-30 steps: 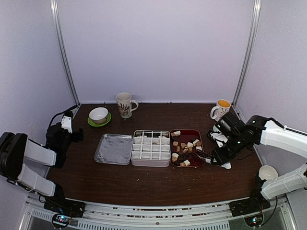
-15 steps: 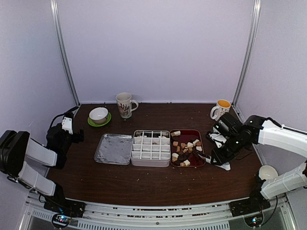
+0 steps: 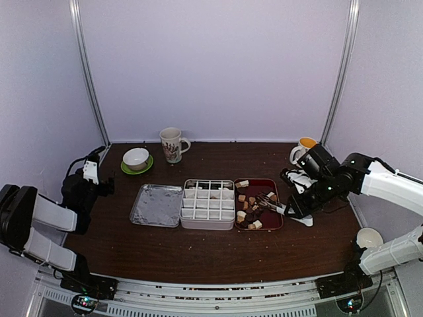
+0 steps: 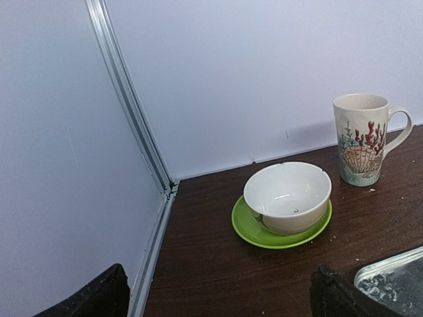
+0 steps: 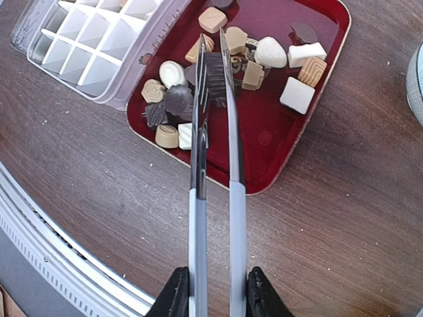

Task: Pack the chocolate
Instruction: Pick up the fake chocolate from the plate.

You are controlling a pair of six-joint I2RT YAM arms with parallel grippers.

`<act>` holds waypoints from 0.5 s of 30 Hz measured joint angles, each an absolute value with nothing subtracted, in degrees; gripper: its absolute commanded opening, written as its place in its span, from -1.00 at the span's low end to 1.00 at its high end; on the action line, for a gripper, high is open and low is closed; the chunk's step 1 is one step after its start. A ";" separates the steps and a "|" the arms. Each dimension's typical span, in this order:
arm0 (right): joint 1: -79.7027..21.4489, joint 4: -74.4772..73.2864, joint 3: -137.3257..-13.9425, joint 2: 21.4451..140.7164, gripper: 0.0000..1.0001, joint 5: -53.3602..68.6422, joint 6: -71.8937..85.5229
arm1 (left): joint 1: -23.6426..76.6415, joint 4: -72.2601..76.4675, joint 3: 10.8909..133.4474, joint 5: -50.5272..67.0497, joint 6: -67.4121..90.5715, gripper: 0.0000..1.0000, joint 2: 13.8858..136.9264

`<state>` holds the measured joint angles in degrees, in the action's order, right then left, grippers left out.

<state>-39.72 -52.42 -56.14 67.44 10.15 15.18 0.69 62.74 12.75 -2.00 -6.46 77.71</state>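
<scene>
The right gripper [image 3: 295, 211], clamped on the metal tongs [image 3: 271, 203], has risen and moved slightly back and left from the table's right side. The tong tips, earlier low at the right edge of the dark red tray [image 3: 261, 179], now sit higher and further in over its middle.

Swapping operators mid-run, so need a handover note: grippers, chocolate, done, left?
Left gripper: open, empty, off at the left side facing the bowl.
Right gripper: shut on the tongs, tips above the dark red tray, pinching what looks like a dark piece.
Chocolate: the pile lies loose in the tray.
Done: one pick, apparently; the white divided box cells seen from the right wrist are empty.
Left: drop this piece in a cell, then move the rest.
</scene>
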 measured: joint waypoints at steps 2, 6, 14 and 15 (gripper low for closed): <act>-39.72 -51.86 -56.14 67.44 -0.62 10.85 15.16 | 0.69 62.39 12.73 -1.87 -6.48 0.96 76.88; -39.72 -50.70 -56.14 67.44 -0.62 12.60 15.05 | 0.69 61.82 12.73 -1.56 -6.52 0.96 74.85; -39.72 -48.01 -56.14 67.57 -0.62 14.85 14.94 | 0.69 59.31 12.23 -1.13 -6.55 0.96 69.71; -39.72 -47.90 -56.18 67.64 -0.62 15.22 14.96 | 0.69 59.22 12.10 -1.10 -6.57 0.96 69.12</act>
<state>-39.72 -47.90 -56.18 67.64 15.22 14.96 0.69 59.22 12.10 -1.10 -6.57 69.12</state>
